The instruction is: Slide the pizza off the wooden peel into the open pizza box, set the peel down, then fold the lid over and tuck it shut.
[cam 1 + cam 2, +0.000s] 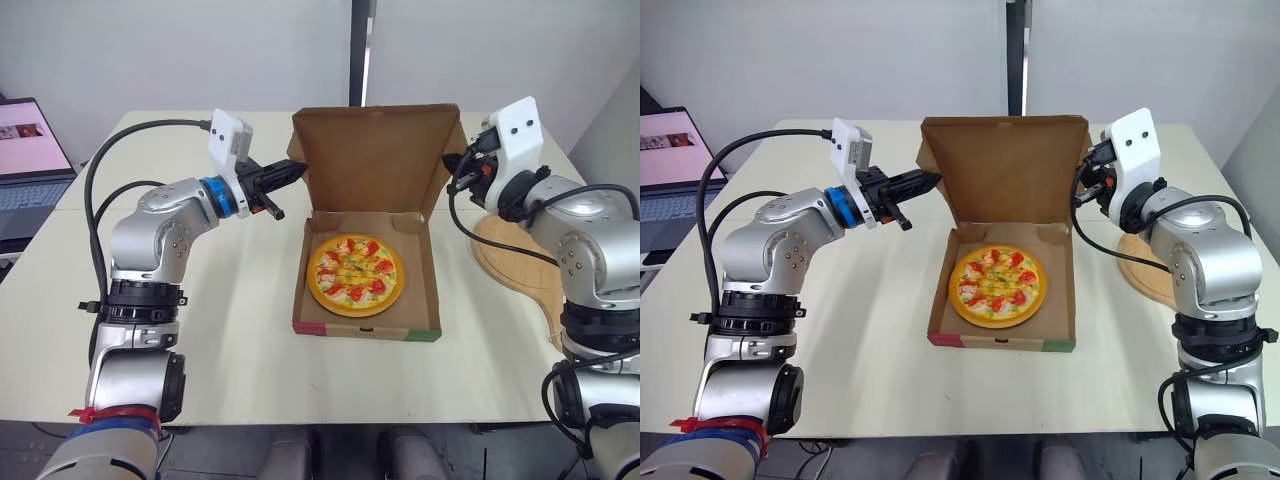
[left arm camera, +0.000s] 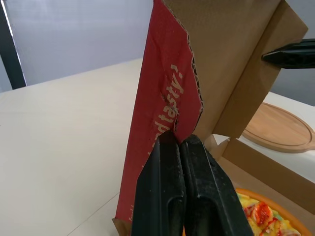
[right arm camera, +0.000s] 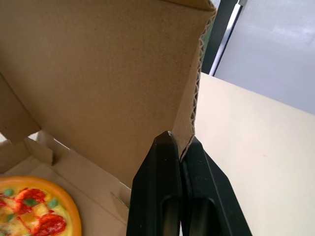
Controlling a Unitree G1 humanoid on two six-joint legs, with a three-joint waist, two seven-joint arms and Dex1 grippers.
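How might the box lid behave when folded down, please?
The lid is probably light and fairly stiff: its edge is corrugated and it stands upright. Pinched at its sides by the left end effector and right end effector, it may bow or crease.

The desk [image 1: 230,330] before me is a pale cream top. Its near half is bare from the left edge to the box. The box [image 1: 365,329] sits flat on the middle of the desk, nearer the near edge than the far one. It is open, with its lid [image 1: 375,160] standing upright on the side toward the far edge. The peel [image 1: 505,270] lies flat on my right, just beside the box and apart from it, stopping short of the right edge. A laptop [image 1: 28,165] stands open past the left edge; I cannot tell whether this desk carries it.
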